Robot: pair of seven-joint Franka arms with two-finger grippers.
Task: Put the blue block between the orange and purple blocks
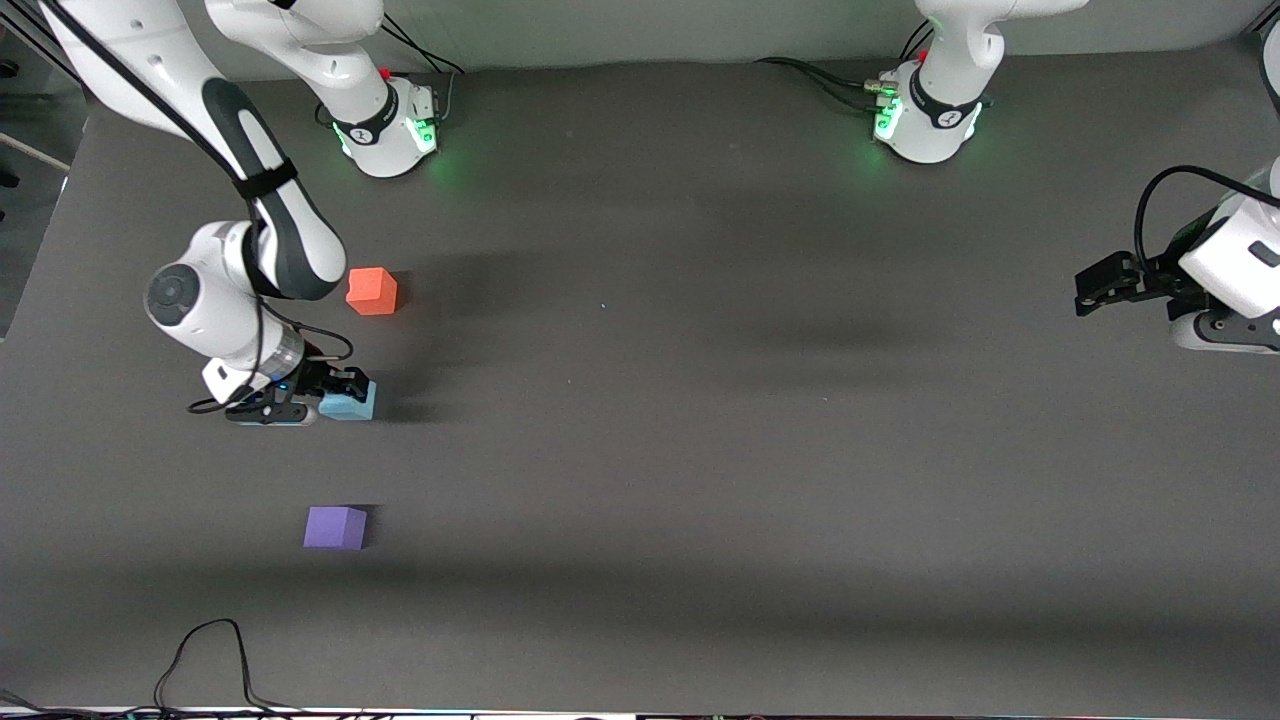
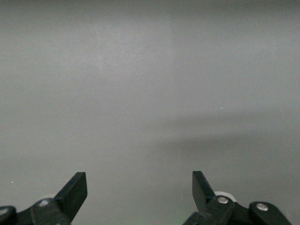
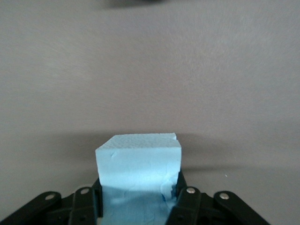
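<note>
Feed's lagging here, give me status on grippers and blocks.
Right gripper shut on blue block, between orange block and purple block. Left gripper open, waiting. Nothing in the way.

Both arms have glossy white shells with dark grey joint bands. Each round base carries a black ring and a green indicator light, with black cables running from it. The right pincer (image 1: 345, 385) and the left pincer (image 1: 1085, 292) are matte black; silver screw heads mark their finger (image 2: 75, 192) linkages. A black cable is strapped along the right arm's forearm.
</note>
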